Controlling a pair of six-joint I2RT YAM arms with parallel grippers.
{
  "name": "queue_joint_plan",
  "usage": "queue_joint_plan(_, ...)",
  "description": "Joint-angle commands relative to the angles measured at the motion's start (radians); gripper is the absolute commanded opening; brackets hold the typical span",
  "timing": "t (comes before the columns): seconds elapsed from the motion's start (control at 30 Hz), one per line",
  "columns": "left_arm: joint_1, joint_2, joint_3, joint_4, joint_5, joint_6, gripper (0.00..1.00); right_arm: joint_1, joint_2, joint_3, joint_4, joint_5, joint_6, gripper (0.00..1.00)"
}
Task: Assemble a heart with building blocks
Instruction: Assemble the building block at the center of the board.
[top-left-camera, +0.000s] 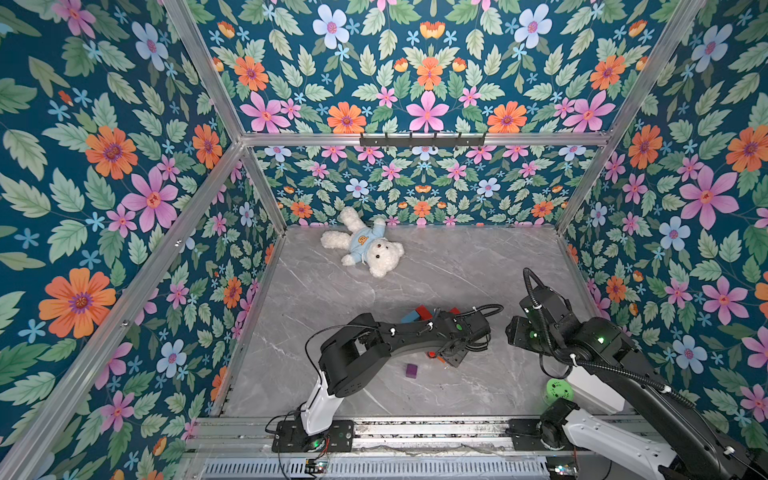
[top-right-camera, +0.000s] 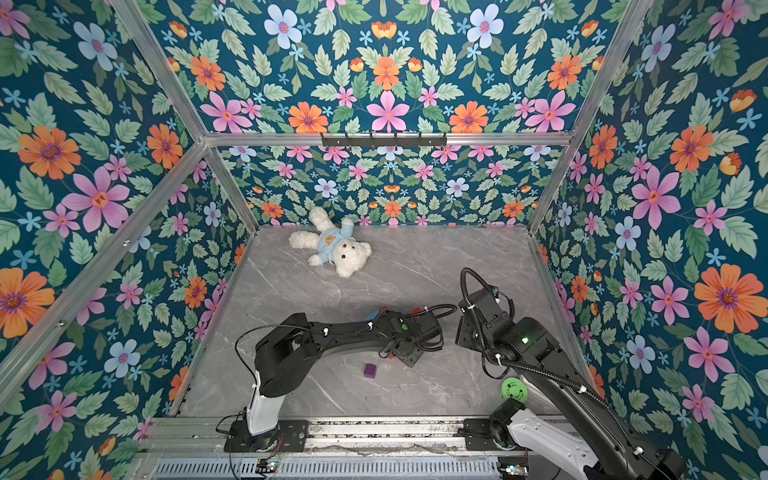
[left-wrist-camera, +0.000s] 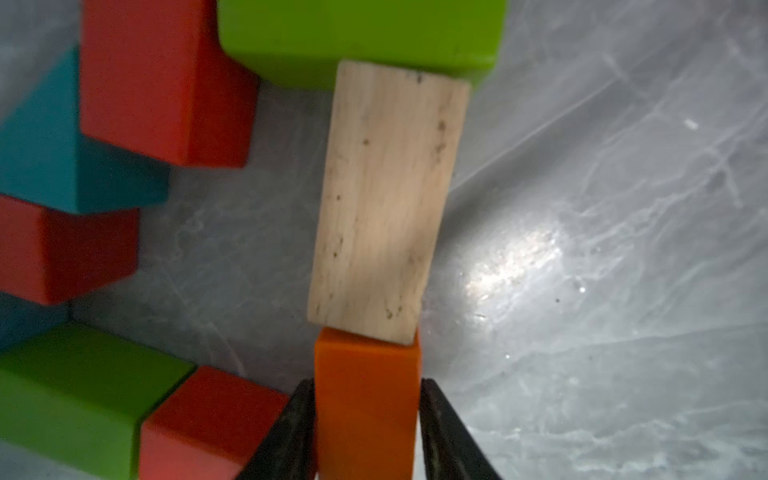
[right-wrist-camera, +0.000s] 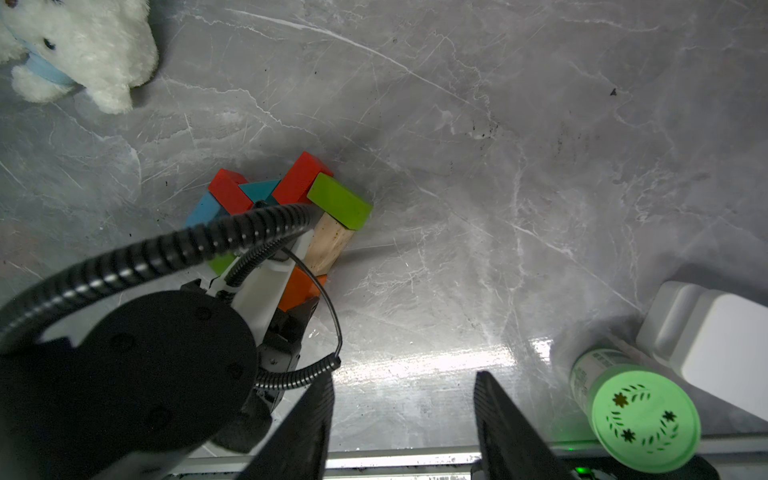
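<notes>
Left wrist view: your left gripper (left-wrist-camera: 365, 380) fingers (left-wrist-camera: 291, 432) flank the orange brick (left-wrist-camera: 365, 415); clamped or loose, you cannot tell. It touches the plain-wood brick (left-wrist-camera: 382, 199) of the heart (right-wrist-camera: 340, 201). On your right gripper (right-wrist-camera: 405, 376), fingers stand apart, empty. The purple cube (top-left-camera: 411, 370) lies separate.

arms (top-left-camera: 407, 330): black shells, white bases | cables (right-wrist-camera: 166, 249): black, ribbed | leds (top-left-camera: 600, 340): green

Left hand (left-wrist-camera: 365, 390) low, jaws narrow; right hand (right-wrist-camera: 405, 376) aside, jaws wide, empty.

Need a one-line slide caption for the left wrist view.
The left gripper straddles the orange block, set end to end with the plain-wood block that meets a green block.
</notes>
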Motion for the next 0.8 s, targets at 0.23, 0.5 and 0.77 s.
queue_joint_plan(0.23,0.016,0.011,0.035,0.036,0.011,0.043,0.55,0.001,-0.003,-0.003,-0.001,0.005,0.017,0.56)
queue_joint_plan(0.5,0.044,0.001,0.040,0.065,0.025,0.031,0.55,0.000,-0.012,0.003,-0.015,0.006,0.012,0.56)
queue_joint_plan(0.77,0.063,-0.135,0.036,0.040,-0.016,-0.038,0.58,0.030,0.018,-0.005,0.008,-0.032,-0.006,0.59)
